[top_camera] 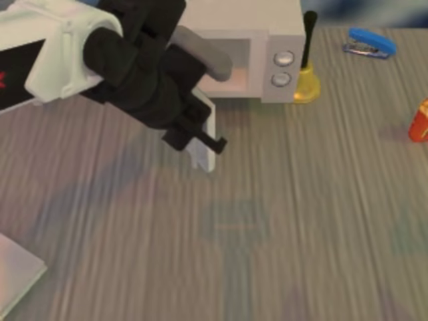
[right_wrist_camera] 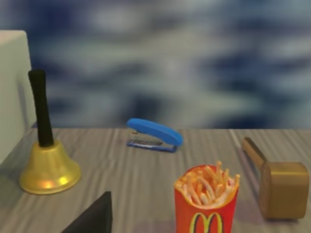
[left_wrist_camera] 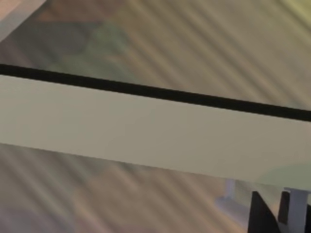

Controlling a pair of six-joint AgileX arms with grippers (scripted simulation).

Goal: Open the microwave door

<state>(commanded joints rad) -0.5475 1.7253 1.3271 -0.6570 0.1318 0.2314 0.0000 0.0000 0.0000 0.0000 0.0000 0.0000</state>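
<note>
The white-grey microwave [top_camera: 267, 27] stands at the table's far edge, with two silver knobs [top_camera: 283, 68] on its front. Its door [top_camera: 208, 158] is swung out toward the table's middle and shows edge-on, so the cavity [top_camera: 231, 63] is exposed. My left gripper [top_camera: 212, 142] is at the door's free edge, shut on the door's handle. In the left wrist view the door [left_wrist_camera: 146, 126] is a broad pale band, and the light handle [left_wrist_camera: 297, 208] sits beside the dark fingers [left_wrist_camera: 260, 216]. My right arm is out of the top view; its wrist view shows one dark finger [right_wrist_camera: 92, 218].
A gold bell [top_camera: 306, 83] with a black handle stands right of the microwave. A blue stapler [top_camera: 370, 42] lies at the far right and a red fries box [top_camera: 419, 120] at the right edge. A wooden mallet [right_wrist_camera: 282, 187] lies beside the fries. A pale slab [top_camera: 13, 271] sits at the near left corner.
</note>
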